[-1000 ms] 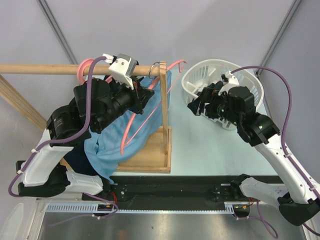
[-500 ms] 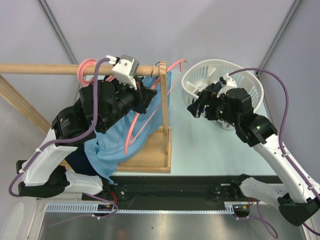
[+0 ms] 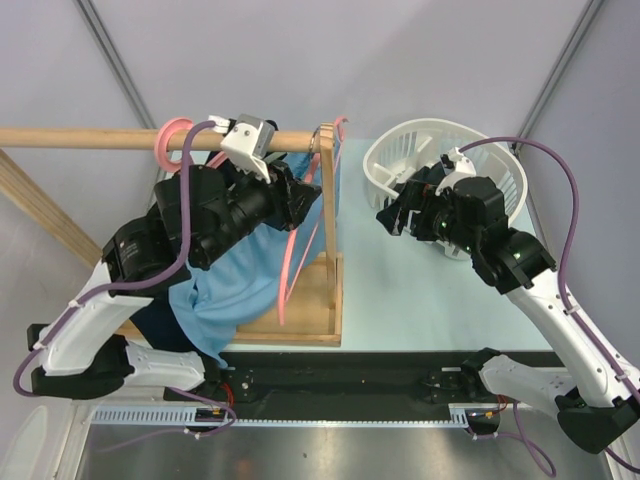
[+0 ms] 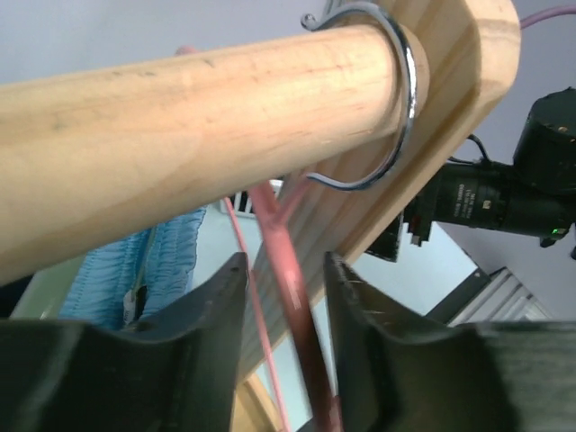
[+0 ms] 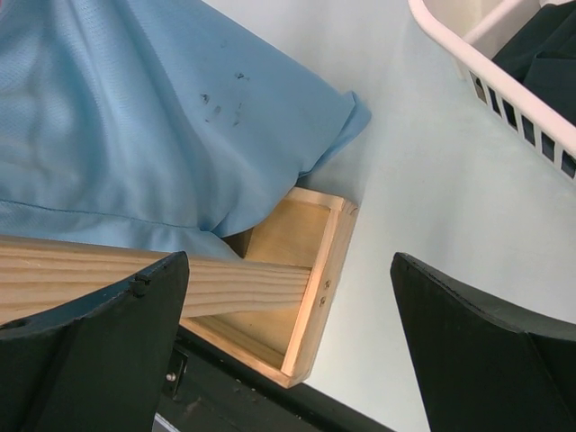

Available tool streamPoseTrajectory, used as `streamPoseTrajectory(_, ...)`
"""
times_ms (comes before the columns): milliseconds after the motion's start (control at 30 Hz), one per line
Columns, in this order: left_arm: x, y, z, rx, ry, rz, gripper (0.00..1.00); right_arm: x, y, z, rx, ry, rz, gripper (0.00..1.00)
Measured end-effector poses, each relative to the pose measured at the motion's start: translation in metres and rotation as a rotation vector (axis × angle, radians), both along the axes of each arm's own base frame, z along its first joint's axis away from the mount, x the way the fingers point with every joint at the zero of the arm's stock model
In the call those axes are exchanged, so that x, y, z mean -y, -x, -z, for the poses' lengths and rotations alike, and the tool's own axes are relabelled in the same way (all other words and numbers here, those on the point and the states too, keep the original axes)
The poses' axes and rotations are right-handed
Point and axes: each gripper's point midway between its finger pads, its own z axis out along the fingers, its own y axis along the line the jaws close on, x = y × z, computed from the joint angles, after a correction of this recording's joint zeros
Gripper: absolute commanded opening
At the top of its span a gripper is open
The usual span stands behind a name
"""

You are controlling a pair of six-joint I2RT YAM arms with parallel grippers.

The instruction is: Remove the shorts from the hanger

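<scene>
Nearest, along the bottom of the top view: black rail [image 3: 350,385] at the tabletop's [image 3: 420,300] front edge. Item, dark fabric [image 3: 150,322], lower left, showing under the hem of the blue cloth; kind not made out. Item, light blue shorts [image 3: 240,285], left of centre, draped from the hanger down over the wooden stand base [image 3: 305,312]; in the right wrist view they fill the upper left, one corner lying over the base's open tray. Item, pink hanger [image 3: 290,255], hanging steeply against the shorts beside the upright post [image 3: 327,205], its metal hook [image 4: 407,90] looped over the wooden rod [image 3: 90,137]. Item, left pincer [image 3: 303,200], centre of frame, just under the rod: jaws parted, the hanger's pink neck standing between the fingers [image 4: 211,310] with a gap on its left side; the shorts' gathered waistband hangs just beyond, at lower left of the left wrist view, untouched. Item, right pincer [image 3: 392,208], right of centre, over bare tabletop between post and basket: jaws spread wide, nothing between them; the shorts lie to its left, apart. Item, pink loop [image 3: 166,140] around the rod, upper left. Farthest, upper right: white slatted basket [image 3: 385,170], dark cloth [image 5: 540,45] inside.
</scene>
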Motion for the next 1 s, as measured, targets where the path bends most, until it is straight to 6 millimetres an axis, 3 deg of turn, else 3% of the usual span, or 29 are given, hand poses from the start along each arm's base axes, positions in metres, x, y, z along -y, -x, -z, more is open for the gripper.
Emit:
streamPoseTrajectory(133, -0.003, 0.008, -0.006, 0.007, 0.005, 0.037, 0.69, 0.001, 0.0, 0.0, 0.0, 0.0, 0.003, 1.0)
streamPoseTrajectory(233, -0.008, 0.02, -0.026, 0.03, 0.026, 0.088, 0.76, 0.002, 0.0, 0.0, 0.003, 0.002, 0.003, 1.0)
streamPoseTrajectory(300, -0.022, 0.029, -0.043, 0.062, 0.061, 0.103, 0.77, 0.004, 0.001, -0.001, 0.005, 0.005, 0.005, 1.0)
streamPoseTrajectory(367, -0.044, 0.041, -0.055, 0.095, 0.091, 0.115, 0.76, 0.005, 0.001, -0.002, 0.01, 0.006, 0.007, 1.0)
streamPoseTrajectory(533, -0.122, 0.065, -0.078, 0.181, 0.168, 0.047, 0.67, 0.006, 0.001, -0.002, 0.012, 0.009, 0.009, 1.0)
streamPoseTrajectory(633, -0.162, 0.067, -0.084, 0.211, 0.19, -0.045, 0.62, 0.006, 0.001, 0.002, 0.005, 0.011, 0.008, 1.0)
streamPoseTrajectory(700, -0.173, 0.063, -0.083, 0.216, 0.175, -0.092, 0.6, 0.006, 0.001, 0.005, -0.002, 0.014, 0.006, 1.0)
streamPoseTrajectory(833, -0.165, 0.05, -0.068, 0.194, 0.076, -0.136, 0.6, 0.005, 0.0, 0.009, -0.012, 0.019, 0.004, 1.0)
streamPoseTrajectory(1000, -0.137, 0.03, -0.054, 0.15, -0.072, -0.16, 0.62, 0.005, 0.0, 0.01, -0.012, 0.019, 0.004, 1.0)
